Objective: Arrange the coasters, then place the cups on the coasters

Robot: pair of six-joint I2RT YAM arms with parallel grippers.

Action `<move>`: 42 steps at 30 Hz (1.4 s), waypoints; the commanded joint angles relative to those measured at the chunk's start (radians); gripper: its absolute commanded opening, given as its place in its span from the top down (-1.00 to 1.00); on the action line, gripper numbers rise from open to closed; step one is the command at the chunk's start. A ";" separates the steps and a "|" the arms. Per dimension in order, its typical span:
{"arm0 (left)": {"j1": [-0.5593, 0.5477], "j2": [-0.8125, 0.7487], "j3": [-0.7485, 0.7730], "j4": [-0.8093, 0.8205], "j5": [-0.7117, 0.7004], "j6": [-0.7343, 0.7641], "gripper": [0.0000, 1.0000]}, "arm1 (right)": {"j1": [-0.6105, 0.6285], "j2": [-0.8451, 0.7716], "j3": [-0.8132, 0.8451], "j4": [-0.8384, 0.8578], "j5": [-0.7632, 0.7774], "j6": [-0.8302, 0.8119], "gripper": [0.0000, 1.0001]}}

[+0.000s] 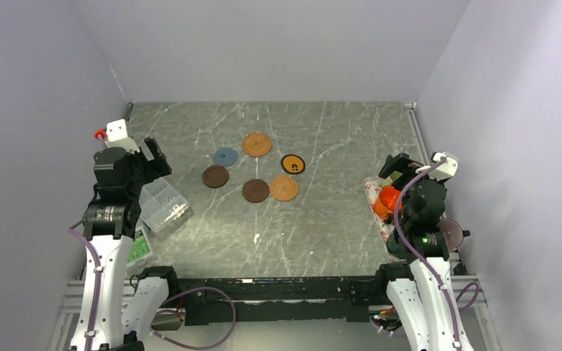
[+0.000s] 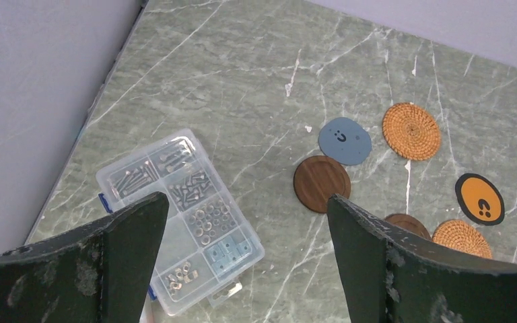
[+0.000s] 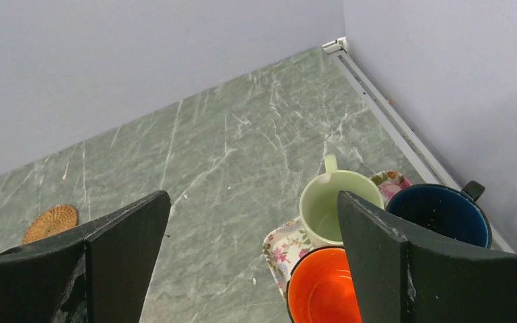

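Six coasters lie loosely grouped mid-table: a blue-grey one (image 1: 225, 156), two tan woven ones (image 1: 257, 144) (image 1: 284, 188), two dark brown ones (image 1: 215, 176) (image 1: 255, 190) and a black one with an orange face (image 1: 293, 164). On the floral tray (image 3: 283, 249) at the right stand the cups: orange (image 3: 320, 286), cream (image 3: 333, 205) and dark blue (image 3: 441, 212); others are hidden behind the right arm. My left gripper (image 2: 249, 202) hangs open above the table, left of the coasters. My right gripper (image 3: 252, 198) hangs open over the tray's left edge. Neither holds anything.
A clear plastic box (image 2: 182, 215) of screws and nuts lies under the left gripper, near the left wall. A small green pack (image 1: 140, 248) sits beside the left arm. Grey walls close in on three sides; a rail (image 3: 390, 114) runs along the right edge.
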 commanded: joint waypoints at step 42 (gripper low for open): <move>-0.006 0.316 0.089 0.101 0.373 0.044 -0.88 | 0.626 1.315 0.770 -0.246 0.052 0.117 -0.99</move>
